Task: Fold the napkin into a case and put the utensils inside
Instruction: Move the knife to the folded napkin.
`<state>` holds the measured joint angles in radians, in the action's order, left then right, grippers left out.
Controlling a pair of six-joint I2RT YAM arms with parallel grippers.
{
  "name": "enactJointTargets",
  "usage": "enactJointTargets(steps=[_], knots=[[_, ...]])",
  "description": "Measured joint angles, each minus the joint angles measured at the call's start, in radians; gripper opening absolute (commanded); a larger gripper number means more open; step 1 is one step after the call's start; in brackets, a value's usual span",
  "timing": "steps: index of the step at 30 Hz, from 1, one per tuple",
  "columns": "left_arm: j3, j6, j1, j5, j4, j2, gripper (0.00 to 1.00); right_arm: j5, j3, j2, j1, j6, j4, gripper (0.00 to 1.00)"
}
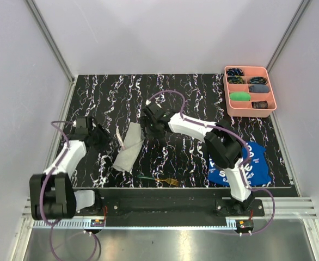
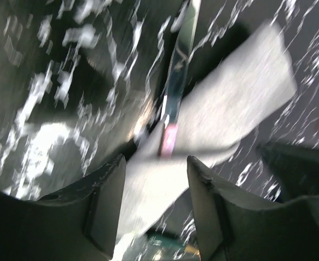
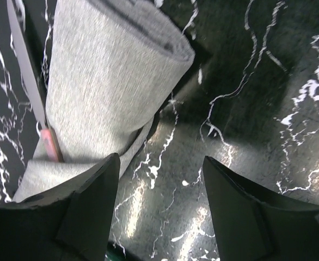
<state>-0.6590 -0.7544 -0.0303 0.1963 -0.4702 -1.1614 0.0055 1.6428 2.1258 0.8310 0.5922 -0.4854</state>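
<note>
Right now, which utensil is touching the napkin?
The knife: its dark blade lies along the folded grey napkin, pink handle at the fold. The green-handled fork lies apart, touching no cloth.

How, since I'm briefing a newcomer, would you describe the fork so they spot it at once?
On the black marbled table, look to the middle of the near edge. The fork lies there, nearer that edge than the folded grey napkin. Its green handle and gold tines set it apart from the pink-handled knife.
</note>
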Motion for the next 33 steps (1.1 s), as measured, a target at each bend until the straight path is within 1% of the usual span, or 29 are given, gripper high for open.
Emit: enactJointTargets(steps=[1, 2, 5, 8, 13, 16, 18, 19, 21, 22, 25, 29, 30, 33], knots=[[-0.014, 0.006, -0.01, 0.013, 0.03, -0.041, 0.58, -0.01, 0.0, 0.0, 0.0, -0.008, -0.004, 0.73], [-0.026, 0.011, -0.019, 0.028, 0.055, -0.08, 0.59, -0.021, 0.0, -0.001, 0.0, -0.015, -0.007, 0.74], [-0.067, 0.023, -0.032, 0.064, 0.111, -0.199, 0.57, -0.04, 0.0, -0.001, 0.0, -0.041, -0.018, 0.75], [-0.132, 0.032, -0.028, 0.063, 0.113, -0.29, 0.56, -0.052, -0.001, -0.001, -0.002, -0.066, -0.021, 0.75], [-0.237, 0.055, 0.015, -0.029, 0.097, -0.355, 0.5, -0.053, -0.024, -0.007, -0.027, -0.087, -0.026, 0.75], [-0.311, 0.073, 0.059, -0.113, 0.066, -0.399, 0.49, -0.052, -0.039, -0.008, -0.051, -0.089, -0.029, 0.75], [-0.344, 0.084, 0.085, -0.163, 0.054, -0.43, 0.48, -0.052, -0.048, -0.009, -0.066, -0.09, -0.031, 0.73], [-0.352, 0.091, 0.097, -0.186, 0.046, -0.443, 0.47, -0.052, -0.05, -0.009, -0.071, -0.09, -0.032, 0.7], [-0.359, 0.101, 0.116, -0.221, 0.033, -0.47, 0.47, -0.053, -0.053, -0.009, -0.077, -0.089, -0.032, 0.67], [-0.362, 0.105, 0.122, -0.234, 0.026, -0.481, 0.46, -0.055, -0.053, -0.01, -0.078, -0.088, -0.032, 0.64], [-0.388, 0.118, 0.144, -0.272, -0.006, -0.541, 0.43, -0.077, -0.053, -0.009, -0.079, -0.082, -0.026, 0.59], [-0.42, 0.133, 0.166, -0.305, -0.027, -0.592, 0.39, -0.11, -0.053, -0.009, -0.079, -0.071, -0.008, 0.58], [-0.428, 0.136, 0.171, -0.312, -0.032, -0.6, 0.35, -0.116, -0.053, -0.009, -0.079, -0.068, -0.005, 0.57], [-0.455, 0.145, 0.183, -0.326, -0.039, -0.621, 0.33, -0.13, -0.05, -0.007, -0.08, -0.06, 0.0, 0.57]])
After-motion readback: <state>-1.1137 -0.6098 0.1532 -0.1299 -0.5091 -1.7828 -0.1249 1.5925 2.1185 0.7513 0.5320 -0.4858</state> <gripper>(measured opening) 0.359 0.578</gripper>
